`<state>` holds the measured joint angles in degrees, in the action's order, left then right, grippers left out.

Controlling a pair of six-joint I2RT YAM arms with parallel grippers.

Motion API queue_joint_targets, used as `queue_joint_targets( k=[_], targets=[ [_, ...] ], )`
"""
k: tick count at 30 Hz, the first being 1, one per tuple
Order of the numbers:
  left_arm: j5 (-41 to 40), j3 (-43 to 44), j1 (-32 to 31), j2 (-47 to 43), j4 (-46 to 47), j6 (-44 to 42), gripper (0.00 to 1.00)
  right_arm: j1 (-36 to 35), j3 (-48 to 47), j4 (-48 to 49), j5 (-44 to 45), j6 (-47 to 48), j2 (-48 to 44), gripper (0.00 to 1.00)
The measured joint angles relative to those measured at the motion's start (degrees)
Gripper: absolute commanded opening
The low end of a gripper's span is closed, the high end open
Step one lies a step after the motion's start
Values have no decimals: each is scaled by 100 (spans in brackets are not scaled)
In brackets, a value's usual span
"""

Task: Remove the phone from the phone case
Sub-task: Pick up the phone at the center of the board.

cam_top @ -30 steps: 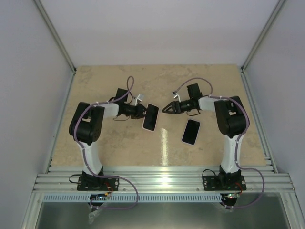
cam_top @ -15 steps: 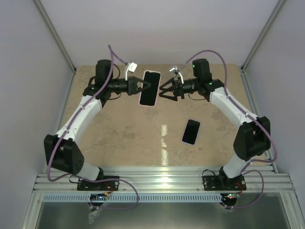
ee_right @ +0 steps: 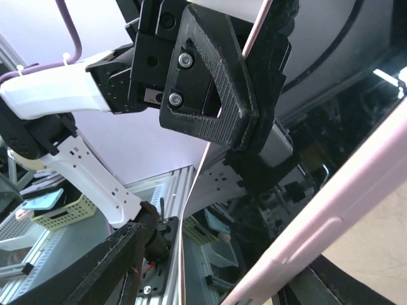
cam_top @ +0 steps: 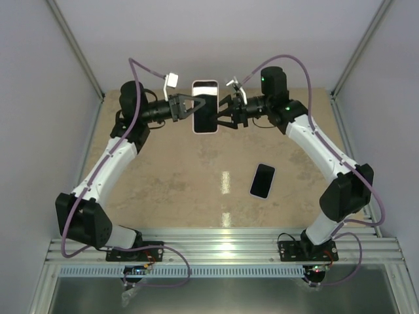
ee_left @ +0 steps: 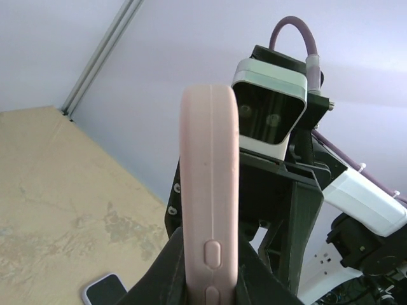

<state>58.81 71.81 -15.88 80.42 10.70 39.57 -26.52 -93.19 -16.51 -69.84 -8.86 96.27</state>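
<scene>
Top external view, starting from the arm bases at 6 o'clock: on the beige stone-patterned table top (cam_top: pixel 163 190) lies a second dark-screened phone with a pale rim (cam_top: pixel 262 180). It is flat, at about 4 o'clock from the table centre, and no gripper touches it.

Farther, toward 12 o'clock, both arms reach up and inward and meet above the far part of the table. Between them is the black-screened phone (cam_top: pixel 205 112), sitting inside the pink soft phone case (cam_top: pixel 205 84). It is lifted off the table, with its long side running from 12 to 6 o'clock and its screen facing the camera.

The left gripper (cam_top: pixel 190 106) is at 9 o'clock of the case and is clenched on its left edge. In the left wrist view the pink side with its buttons rises between the dark fingers (ee_left: pixel 166 270).

The right gripper (cam_top: pixel 221 111) is at 3 o'clock of the case. Its jaws are spread and straddle the right edge. The right wrist view is too crowded to tell whether its fingers (ee_right: pixel 111 257) really touch the case.
</scene>
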Motion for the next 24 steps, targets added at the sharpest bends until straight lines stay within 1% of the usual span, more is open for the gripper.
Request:
queue_joint_targets(
  k=[3,7,10,15,18,20,22,24],
  targets=[
    [131,33,0,9,-9,-17,0,22,-92,-20,-44,-127,7,51],
    [304,72,0,13,-439,-409,0,289,-234,72,-144,-348,4,46],
    [424,63,0,13,-605,-533,0,310,-214,168,-151,-533,0,41],
    [634,63,-13,7,-555,-516,0,125,-155,251,-122,-765,0,30],
    [684,57,-42,7,-474,-474,0,109,-133,302,-118,-874,0,21],
    [715,44,-74,7,-415,-420,0,98,-83,387,-138,-981,0,14],
    [737,2,-90,7,-306,-428,0,94,-59,400,-173,-1176,0,3],
    [780,-33,-90,7,-184,-520,0,98,-59,385,-225,-1405,0,1]
  ],
)
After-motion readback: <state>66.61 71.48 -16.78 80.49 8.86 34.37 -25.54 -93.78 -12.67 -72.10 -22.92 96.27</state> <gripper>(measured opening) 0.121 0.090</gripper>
